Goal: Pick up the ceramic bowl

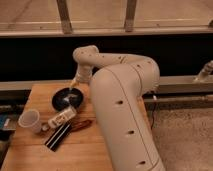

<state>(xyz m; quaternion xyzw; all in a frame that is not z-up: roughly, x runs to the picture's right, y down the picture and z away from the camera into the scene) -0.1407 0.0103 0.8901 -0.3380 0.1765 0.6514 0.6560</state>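
Note:
The ceramic bowl (64, 99) is round, shallow and glossy black with pale glints inside. It sits on the wooden table (45, 155) near the far edge. My white arm bends over at the elbow (85, 55) and reaches down towards it. My gripper (73, 88) is at the bowl's far right rim, still well above it. The large arm body (125, 100) covers the table's right side.
A small white translucent cup (30, 120) stands at the front left of the bowl. A white bottle (62, 116), a black bar (57, 136) and a brown packet (81, 124) lie just in front of the bowl. A dark wall and window rail run behind the table.

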